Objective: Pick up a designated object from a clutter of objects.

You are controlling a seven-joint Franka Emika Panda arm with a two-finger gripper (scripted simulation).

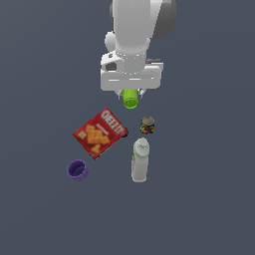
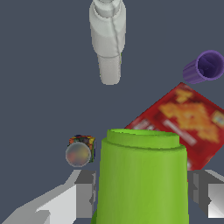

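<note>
The lime-green cup [image 1: 130,98] hangs just under my gripper [image 1: 131,92], whose body hides its upper part. In the wrist view the green cup [image 2: 142,175] fills the space between my two fingers [image 2: 85,192], which press on its sides; the gripper [image 2: 142,194] is shut on it. The cup looks lifted off the floor, above the other objects. The red Cheez-It box [image 1: 99,132] lies flat, the small dark jar [image 1: 147,125] stands to the exterior view's right of it, the white bottle [image 1: 140,159] lies below the jar, and the purple cup [image 1: 78,170] sits at lower left.
In the wrist view the white bottle [image 2: 108,37], the purple cup [image 2: 204,67], the red box [image 2: 183,120] and the dark jar [image 2: 80,151] all lie beyond the held cup. The floor [image 1: 209,199] is plain dark grey.
</note>
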